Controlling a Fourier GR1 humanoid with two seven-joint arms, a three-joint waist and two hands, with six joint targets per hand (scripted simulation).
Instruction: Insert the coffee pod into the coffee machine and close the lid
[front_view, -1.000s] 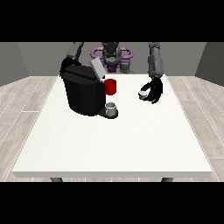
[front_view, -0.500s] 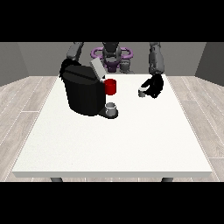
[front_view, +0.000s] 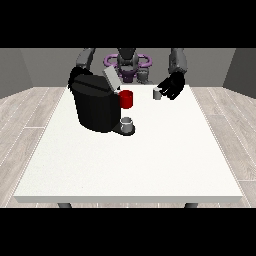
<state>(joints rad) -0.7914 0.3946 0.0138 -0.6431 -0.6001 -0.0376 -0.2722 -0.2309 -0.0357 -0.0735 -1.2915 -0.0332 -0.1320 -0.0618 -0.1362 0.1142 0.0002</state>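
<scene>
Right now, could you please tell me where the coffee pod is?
In the front view, the coffee pod is right of centre at the table's far edge, beside the hand at the view's right and right of the coffee machine.

Single front view across table (front_view: 130, 165), facing robot (front_view: 127, 62)

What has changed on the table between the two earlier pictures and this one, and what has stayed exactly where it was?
The hand at the view's right has moved back toward the robot and slightly toward the coffee machine, carrying the small grey coffee pod with it. The machine, its raised lid, the red part, the grey cup below it and the hand at the view's left stayed put.
</scene>
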